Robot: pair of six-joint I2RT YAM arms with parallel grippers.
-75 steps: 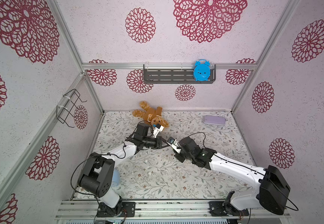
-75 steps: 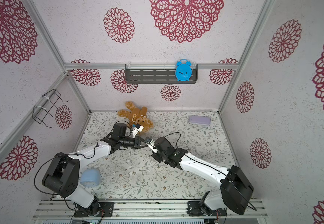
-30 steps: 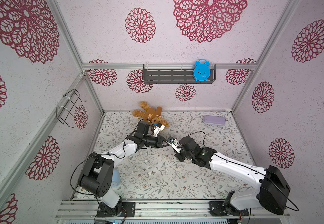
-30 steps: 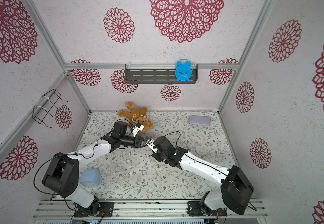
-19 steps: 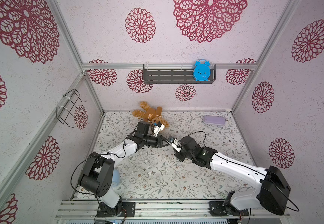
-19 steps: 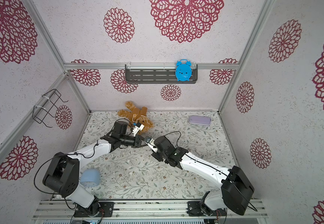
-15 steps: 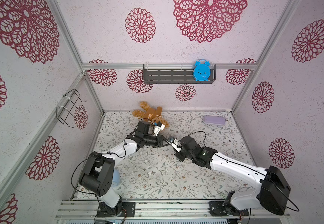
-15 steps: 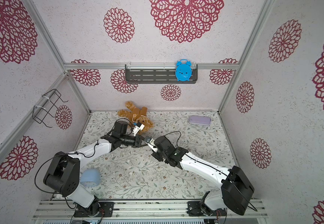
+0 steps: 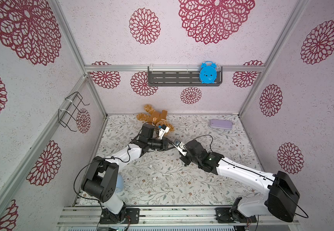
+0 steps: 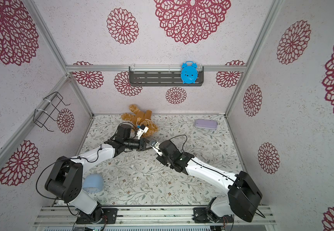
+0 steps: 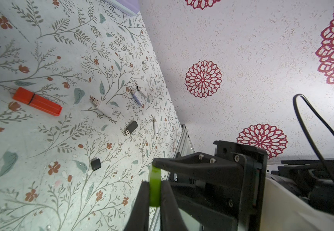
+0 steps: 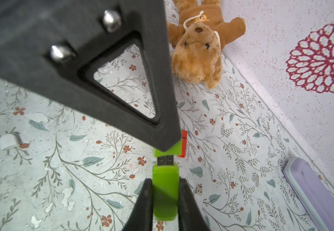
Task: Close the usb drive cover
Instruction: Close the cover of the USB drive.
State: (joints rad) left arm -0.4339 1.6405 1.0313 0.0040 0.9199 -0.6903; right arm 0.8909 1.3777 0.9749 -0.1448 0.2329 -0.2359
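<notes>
My right gripper [image 12: 165, 182] is shut on the body of a bright green usb drive [image 12: 165, 192], whose metal plug [image 12: 165, 160] points at the left gripper. My left gripper [image 11: 155, 185] is shut on the matching green cover [image 11: 155, 187]. In the right wrist view the cover [image 12: 177, 149] sits over the tip of the plug, mostly hidden behind a left finger [image 12: 122, 80]; part of the plug still shows. In both top views the left gripper [image 9: 169, 144] meets the right one tip to tip above the middle of the table.
On the floral table lie an orange drive [image 11: 37, 101], a white drive [image 11: 102, 106], a black drive [image 11: 131, 128], a black cap [image 11: 96, 164] and a white cap [image 12: 8, 142]. A teddy bear [image 9: 155, 118] and purple case [image 9: 221, 124] lie at the back, a blue cup [image 10: 93, 183] front left.
The two grippers have drawn slightly closer together, tip to tip, above the middle of the table. Both have stayed shut on their green pieces.
</notes>
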